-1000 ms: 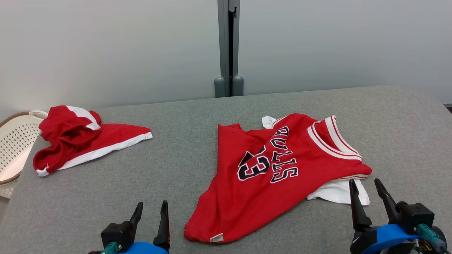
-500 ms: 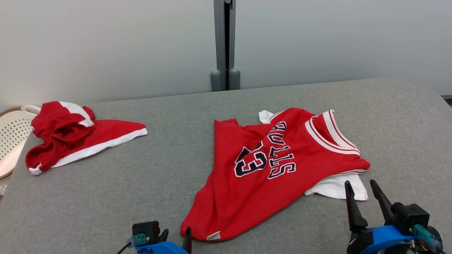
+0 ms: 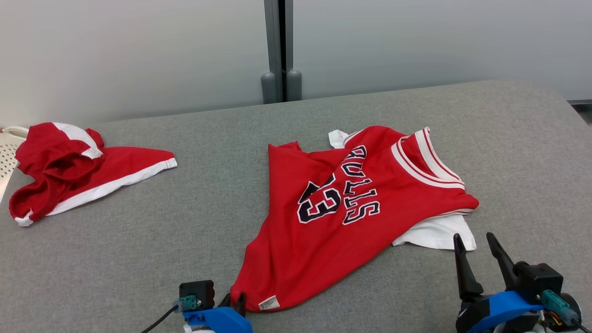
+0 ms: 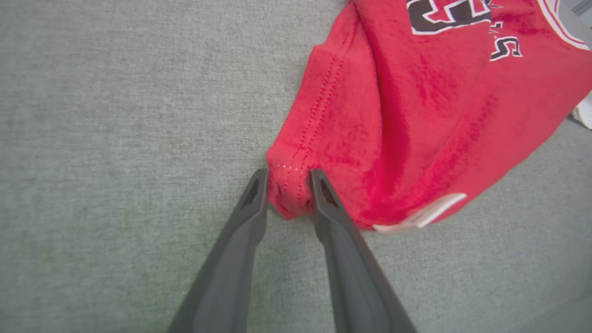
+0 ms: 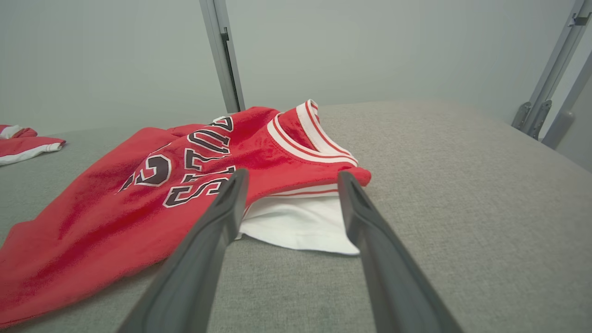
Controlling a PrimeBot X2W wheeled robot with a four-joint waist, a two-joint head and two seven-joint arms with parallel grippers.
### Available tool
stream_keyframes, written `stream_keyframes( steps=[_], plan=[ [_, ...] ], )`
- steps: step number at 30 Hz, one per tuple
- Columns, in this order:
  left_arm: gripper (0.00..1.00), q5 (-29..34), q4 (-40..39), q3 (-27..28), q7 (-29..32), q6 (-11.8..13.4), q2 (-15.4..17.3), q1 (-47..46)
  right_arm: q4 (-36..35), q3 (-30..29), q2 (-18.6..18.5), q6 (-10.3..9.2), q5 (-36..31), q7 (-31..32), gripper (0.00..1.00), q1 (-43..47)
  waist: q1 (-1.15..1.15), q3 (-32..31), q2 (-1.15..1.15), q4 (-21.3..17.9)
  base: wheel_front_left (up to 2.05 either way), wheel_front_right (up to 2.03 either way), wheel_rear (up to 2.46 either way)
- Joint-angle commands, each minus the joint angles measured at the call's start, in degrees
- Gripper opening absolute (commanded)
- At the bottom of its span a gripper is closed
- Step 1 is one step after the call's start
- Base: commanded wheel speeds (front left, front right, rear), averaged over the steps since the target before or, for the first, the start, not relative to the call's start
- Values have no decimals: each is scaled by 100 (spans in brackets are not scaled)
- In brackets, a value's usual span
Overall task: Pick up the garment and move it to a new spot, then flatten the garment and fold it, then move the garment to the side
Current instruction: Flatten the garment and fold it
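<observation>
Red jersey [image 3: 342, 222] [image 4: 416, 115] [image 5: 138, 199] lies spread and rumpled on the grey padded table [image 3: 162, 240], centre to right of it. The dark "23" and lettering face up. The striped white-and-red neck trim sits on the robot's right side and the hem points toward the robot. A white layer [image 3: 434, 233] [image 5: 300, 222] sticks out from under the neck end. A small white label [image 3: 268, 303] [image 4: 421, 215] sits on the hem near the closest corner.

Left gripper [image 3: 236, 300] [image 4: 287, 178] is down at that near hem corner. Its gap is narrow and the corner is bunched between the two fingers, cloth touching both. I can't tell whether it is actually clamped.

Right gripper [image 3: 472, 236] [image 5: 292, 175] has its fingers spread wide and holds nothing. It is off the cloth, just on the robot's side of the white layer, pointing at the neck end.

A second red garment [image 3: 69, 162] [image 5: 23, 138] with white trim lies crumpled at the far left of the table, well apart from the jersey. The edge of a white perforated basket [image 3: 7, 148] shows beside it. A grey post [image 3: 276, 46] stands against the pale wall behind the table.
</observation>
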Motion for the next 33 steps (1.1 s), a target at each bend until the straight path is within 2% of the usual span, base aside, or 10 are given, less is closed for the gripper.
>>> stream_keyframes(
  steps=[1,2,7,15,25,26,27,29,30,33],
  plan=[
    [8,-32,19,-1,-54,-27,6,-107,79,-56,-4,1,-85,-25,100,-80,0,39,-1,16,0,0,0],
    [0,-36,28,-12,-73,-43,4,-135,142,-103,-4,1,-134,-3,100,-112,0,62,-1,23,0,0,0],
    [0,-28,27,-38,-176,-66,-3,-239,517,-522,-5,1,-385,180,100,-344,0,162,-1,85,0,0,0],
    [0,16,-135,-93,-321,-78,26,-422,1751,-1526,-63,1,-1341,587,100,-1130,0,406,-1,330,0,0,0],
    [0,73,-465,-147,-437,-52,96,-518,3209,-2114,-195,1,-1821,734,100,-2038,0,600,-1,522,0,0,0],
    [0,72,-497,-152,-445,-50,99,-520,3343,-2124,-208,1,-1860,762,83,-2109,0,607,-1,531,0,0,0],
    [0,68,-523,-153,-454,-48,100,-521,3479,-2118,-205,1,-1862,784,55,-2170,0,610,-1,534,0,0,0],
    [0,66,-589,-157,-476,-47,107,-522,3714,-2076,-199,2,-1841,761,24,-2272,0,606,-1,530,0,0,0],
    [0,76,-618,-165,-496,-52,116,-523,3792,-2053,-202,2,-1809,680,0,-2326,0,598,-1,522,0,0,0],
    [0,56,-695,-146,-580,-61,131,-501,3943,-1966,-221,1,-1723,423,0,-2491,0,548,-1,468,0,0,0]
  ],
)
